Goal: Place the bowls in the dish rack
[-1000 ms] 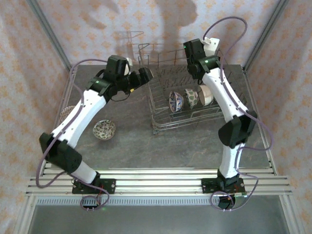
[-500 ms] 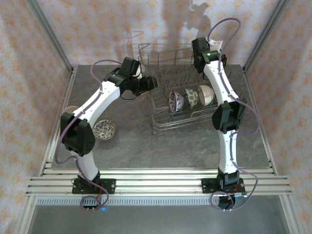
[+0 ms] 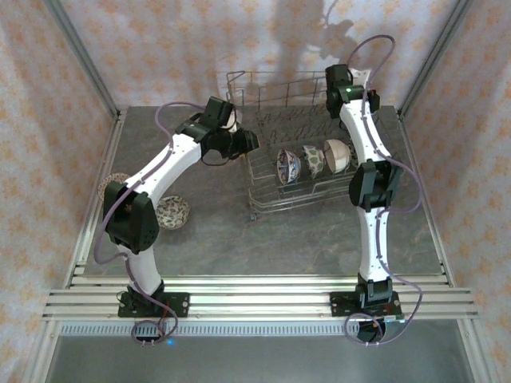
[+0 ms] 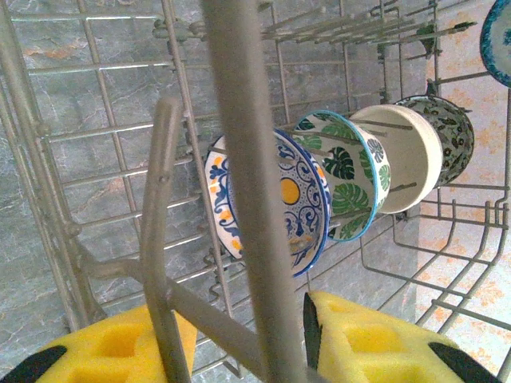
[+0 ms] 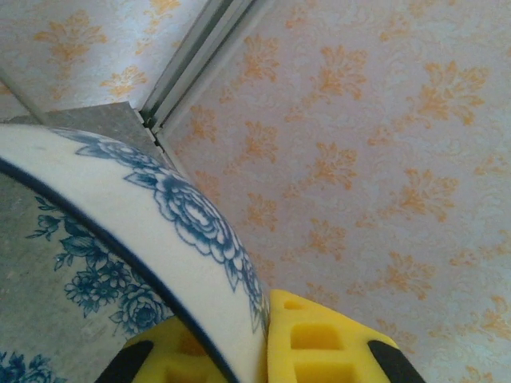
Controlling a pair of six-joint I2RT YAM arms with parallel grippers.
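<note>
While the left gripper (image 4: 249, 345) straddles a wire (image 4: 243, 159) at the rack's (image 3: 279, 201) left rim, pads (image 4: 383, 335) apart and any clamp uncertain, the right gripper (image 5: 257, 347) pinches the rim of a blue-flowered bowl (image 5: 160, 215) high over the rack's far right corner. Four bowls (image 3: 311, 159) stand on edge in a row nearer the arm bases. Free tines seem to lie below and nearward of the held bowl, so the right arm is the one to lower it.

rack (image 4: 247, 159): grey metal wire, smooth | bowl (image 5: 120, 183): glazed ceramic, glossy | table (image 3: 239, 239): stone-look, matt | finger pads (image 4: 359, 343): yellow foam
</note>
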